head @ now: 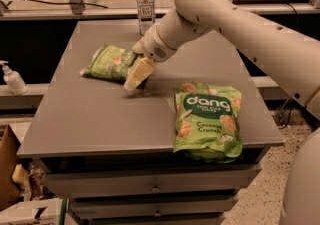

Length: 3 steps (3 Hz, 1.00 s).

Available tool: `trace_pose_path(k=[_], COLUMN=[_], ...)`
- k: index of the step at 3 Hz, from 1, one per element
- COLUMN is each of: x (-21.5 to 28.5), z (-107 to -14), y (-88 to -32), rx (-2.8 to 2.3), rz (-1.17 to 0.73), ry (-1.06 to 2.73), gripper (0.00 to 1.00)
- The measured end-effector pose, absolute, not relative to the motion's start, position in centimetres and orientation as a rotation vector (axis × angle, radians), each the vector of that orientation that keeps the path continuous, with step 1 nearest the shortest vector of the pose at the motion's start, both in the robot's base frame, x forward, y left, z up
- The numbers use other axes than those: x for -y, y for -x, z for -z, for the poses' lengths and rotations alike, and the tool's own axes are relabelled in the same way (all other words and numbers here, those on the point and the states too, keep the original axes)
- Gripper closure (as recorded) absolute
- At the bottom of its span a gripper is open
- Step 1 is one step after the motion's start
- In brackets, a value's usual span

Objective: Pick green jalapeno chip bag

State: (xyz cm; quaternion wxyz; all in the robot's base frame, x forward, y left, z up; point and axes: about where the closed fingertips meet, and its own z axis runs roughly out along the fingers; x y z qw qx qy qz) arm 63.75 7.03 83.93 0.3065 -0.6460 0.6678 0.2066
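The green jalapeno chip bag (108,62) lies flat on the grey table (100,114) at the back left, small and crinkled with pale and orange print. My gripper (136,76) hangs from the white arm just at the bag's right end, fingertips low over the table and touching or nearly touching the bag's edge. One pale finger (140,71) shows clearly; the other partly shows beyond it.
A larger bright-green "dang Coconut Crunch" pouch (206,120) lies at the front right, near the table edge. A clear water bottle (145,4) stands at the back edge. A soap dispenser (12,78) sits on a ledge to the left.
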Motion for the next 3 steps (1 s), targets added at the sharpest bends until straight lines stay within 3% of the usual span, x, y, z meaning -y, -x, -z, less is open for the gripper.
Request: trace_pose_path(k=[3], x=[-7.95], z=[-84.25], y=[-63.28], rx=[-1.764], rz=[-0.567], ry=[1.705], gripper=[0.88])
